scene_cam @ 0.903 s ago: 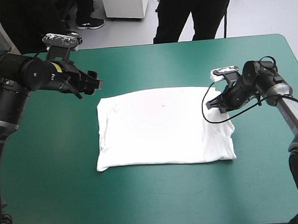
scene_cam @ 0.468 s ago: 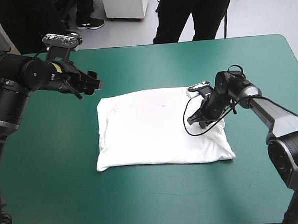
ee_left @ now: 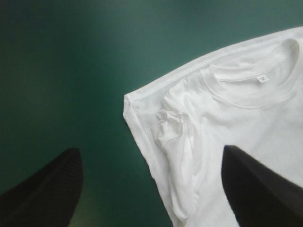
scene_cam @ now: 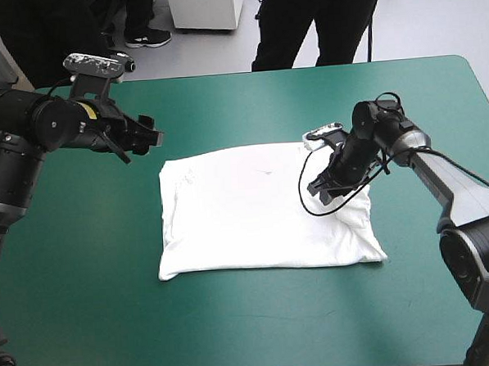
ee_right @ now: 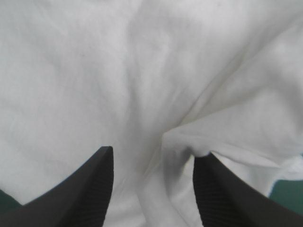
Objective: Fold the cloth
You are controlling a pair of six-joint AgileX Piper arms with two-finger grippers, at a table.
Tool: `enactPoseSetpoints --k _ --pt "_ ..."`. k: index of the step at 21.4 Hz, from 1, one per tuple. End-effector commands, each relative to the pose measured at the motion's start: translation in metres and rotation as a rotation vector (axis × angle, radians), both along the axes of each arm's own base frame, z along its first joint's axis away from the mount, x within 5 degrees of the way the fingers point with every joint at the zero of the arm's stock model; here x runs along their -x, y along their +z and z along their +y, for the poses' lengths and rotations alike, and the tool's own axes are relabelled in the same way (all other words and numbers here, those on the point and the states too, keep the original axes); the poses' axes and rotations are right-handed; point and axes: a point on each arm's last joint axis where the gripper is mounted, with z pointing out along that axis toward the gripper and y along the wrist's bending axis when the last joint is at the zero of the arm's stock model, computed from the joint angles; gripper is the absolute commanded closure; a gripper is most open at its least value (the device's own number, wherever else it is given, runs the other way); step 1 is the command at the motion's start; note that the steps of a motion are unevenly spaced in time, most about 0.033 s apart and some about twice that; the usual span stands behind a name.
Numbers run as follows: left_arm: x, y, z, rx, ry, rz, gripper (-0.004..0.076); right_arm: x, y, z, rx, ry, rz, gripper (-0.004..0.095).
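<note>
White tee, folded into a rectangle, mid-table

The T-shirt [scene_cam: 262, 211] lies flat as a folded rectangle around the centre of the frame on the teal-green table [scene_cam: 88, 322]. The right gripper [scene_cam: 320, 189] sits low over its right side, just right of centre, black fingers [ee_right: 85, 189] half open with a raised wrinkle of cloth between them. Further back, upper left, the left gripper [scene_cam: 153, 137] hovers off the shirt's far left corner, fingers apart too, with the collar [ee_left: 251, 90] ahead of it.

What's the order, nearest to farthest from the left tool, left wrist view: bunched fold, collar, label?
1. Bunched fold, just ahead of the left tool.
2. Collar, front rim, farther in on the T-shirt.
3. Label, behind that rim, farthest.
</note>
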Motion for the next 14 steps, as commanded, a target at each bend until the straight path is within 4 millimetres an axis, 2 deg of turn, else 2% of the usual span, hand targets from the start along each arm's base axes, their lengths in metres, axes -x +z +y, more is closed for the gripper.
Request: enactPoseSetpoints --k 1,5,8,11,14 --pt "0.029 0.026 0.013 -0.004 0.024 -0.071 0.0141 0.017 0.070 -0.013 0.031 -0.016 -0.179 0.0412" --pt "0.047 0.027 0.019 0.030 0.062 -0.058 0.0141 0.038 0.108 -0.033 0.130 -0.120 -0.311 0.0412" --pt "0.058 0.020 0.023 0.053 0.094 -0.032 0.0142 0.056 0.132 -0.041 0.124 -0.143 -0.389 0.0412" --pt "0.069 0.003 0.024 0.072 0.100 0.029 0.0144 0.072 0.152 -0.048 0.121 -0.162 -0.454 0.0412" --pt "0.074 -0.032 0.020 0.112 0.117 0.170 0.0144 0.085 0.165 -0.053 0.121 -0.193 -0.502 0.0412"
